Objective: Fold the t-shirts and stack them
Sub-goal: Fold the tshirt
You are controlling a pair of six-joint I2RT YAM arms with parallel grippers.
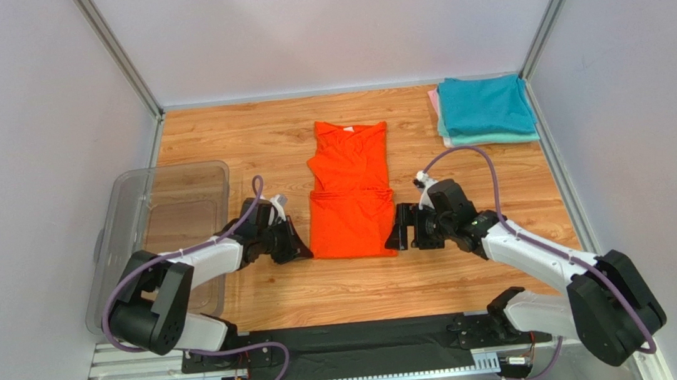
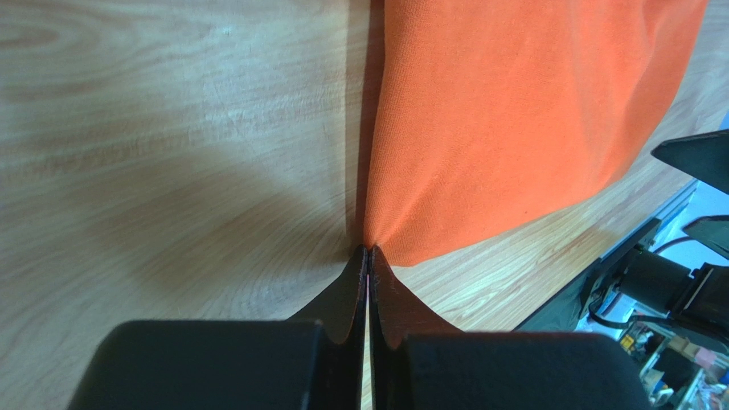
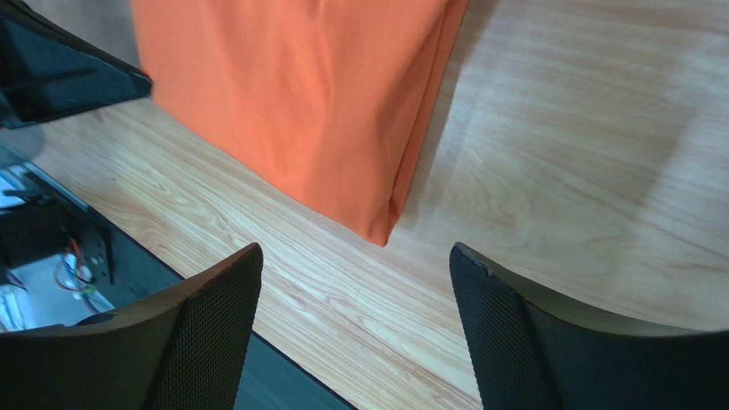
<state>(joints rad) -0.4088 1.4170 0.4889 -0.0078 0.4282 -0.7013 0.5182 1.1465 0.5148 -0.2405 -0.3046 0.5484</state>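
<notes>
An orange t-shirt [image 1: 350, 193] lies folded into a long strip in the middle of the wooden table, neck end away from the arms. My left gripper [image 1: 299, 248] is at its near left corner. In the left wrist view that gripper [image 2: 368, 249] is shut, with the orange fabric [image 2: 513, 111] puckered into its tips. My right gripper [image 1: 397, 231] is low at the near right corner. In the right wrist view it [image 3: 355, 249] stands open, and the shirt's corner [image 3: 299, 94] lies just beyond the fingers, untouched. Folded t-shirts [image 1: 485, 108], teal over mint and pink, are stacked at the back right.
A clear plastic tub [image 1: 129, 231] stands along the table's left side beside the left arm. A black strip [image 1: 358, 339] and the arm bases run along the near edge. Metal frame posts rise at the back corners.
</notes>
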